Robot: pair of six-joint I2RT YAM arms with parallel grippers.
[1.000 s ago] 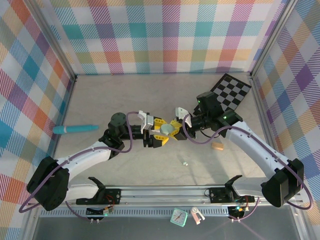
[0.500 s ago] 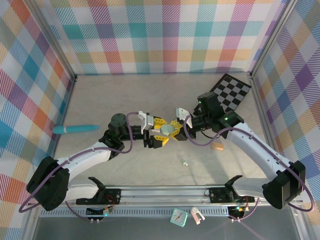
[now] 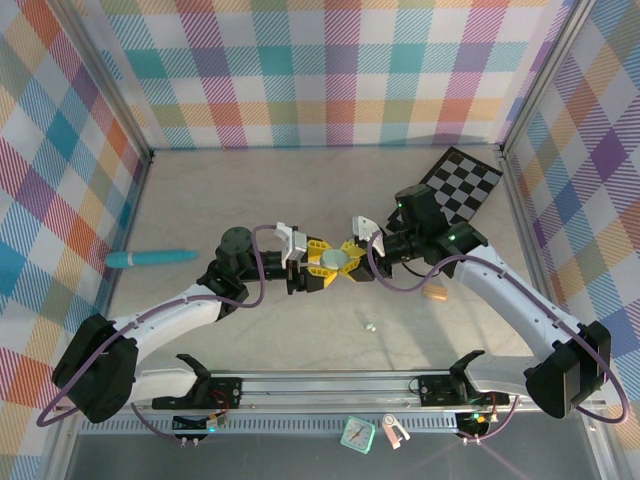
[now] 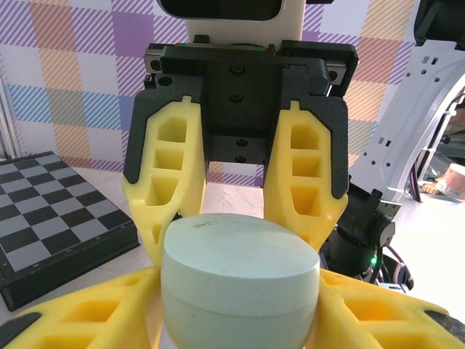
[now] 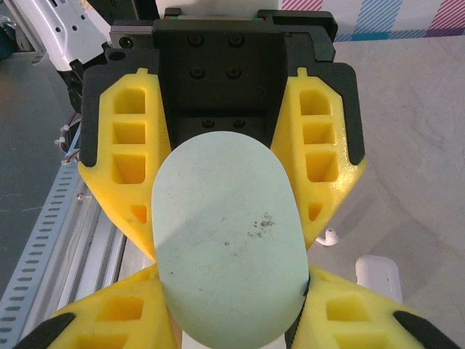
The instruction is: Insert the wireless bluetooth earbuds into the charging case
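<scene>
Now that the left fingers [image 4: 94, 309] are closing onto the case [image 4: 240, 269] the right fingers [image 4: 305, 182] clamp above the desk [image 3: 250, 190], it seems ready for opening, an earbud [image 5: 328, 236] lying loose below.

- Two grippers: left gripper [image 3: 324, 262] and right gripper [image 3: 349, 259], tips facing each other.
- One charging case [image 3: 337, 258], mint green, between both grippers' fingertips.
- One earbud [image 3: 369, 325] on the table, on the near side of the grippers. The right wrist view has one white bud [image 5: 328, 236] beside its finger; I cannot tell if it is the same one.
- One checkerboard [image 3: 462, 185], beyond the right gripper.
- One teal pen [image 3: 150, 258], well left of the left gripper.
- One tan stub [image 3: 434, 294], on the near side of the right gripper's wrist.
</scene>
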